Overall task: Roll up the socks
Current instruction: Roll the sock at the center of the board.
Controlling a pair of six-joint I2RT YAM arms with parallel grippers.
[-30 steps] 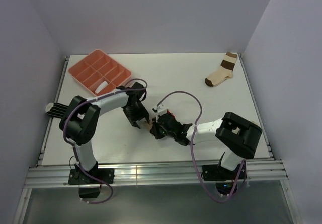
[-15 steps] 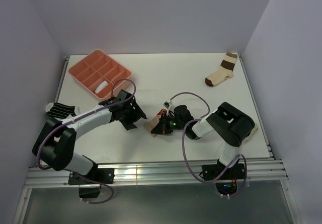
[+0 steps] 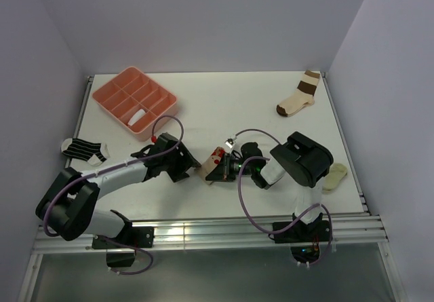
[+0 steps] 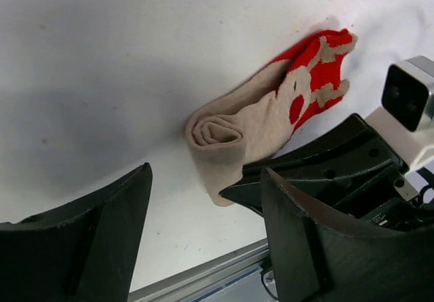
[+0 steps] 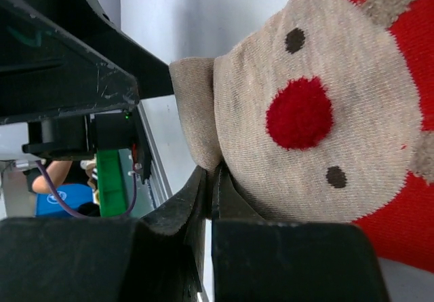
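The tan sock with a red end (image 3: 210,165) lies partly rolled mid-table, its rolled tan end towards my left gripper; it also shows in the left wrist view (image 4: 261,119) and the right wrist view (image 5: 305,112). My right gripper (image 3: 222,170) is shut on the sock's tan edge (image 5: 211,178). My left gripper (image 3: 186,163) is open and empty just left of the roll, its fingers (image 4: 319,241) apart and not touching it. The black-and-white striped sock (image 3: 85,149) lies flat at the far left.
A pink compartment tray (image 3: 108,93) at back left holds a small white item (image 3: 137,117). A cream sock with broad brown bands (image 3: 298,96) lies at back right. A pale yellowish lump (image 3: 335,176) sits by the right arm. The table's front rail (image 3: 203,231) runs close below.
My left gripper has stayed beside the tan sock and risen slightly. My right arm has folded lower, its gripper staying at the sock.
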